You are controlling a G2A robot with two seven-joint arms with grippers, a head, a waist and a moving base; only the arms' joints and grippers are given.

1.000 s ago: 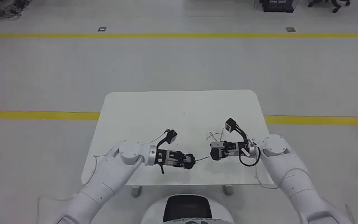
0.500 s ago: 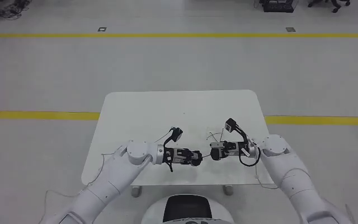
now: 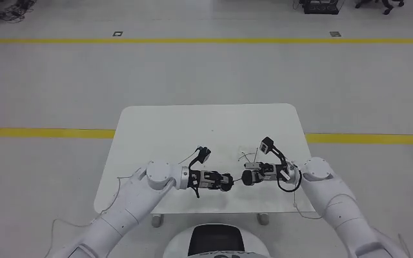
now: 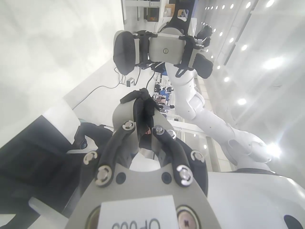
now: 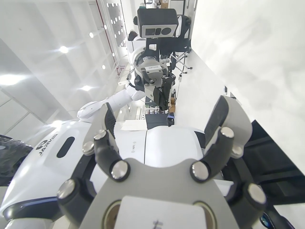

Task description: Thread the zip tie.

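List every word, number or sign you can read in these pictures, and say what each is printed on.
Left gripper, code sticker: a short code, upside down and cut by the picture's edge; not fully readable.
Right gripper, base sticker: cut off, one mark, unreadable.
Zip tie, table: no print seen.

Overhead camera down on the table (image 3: 206, 122); wrist cameras level, close, facing each other.
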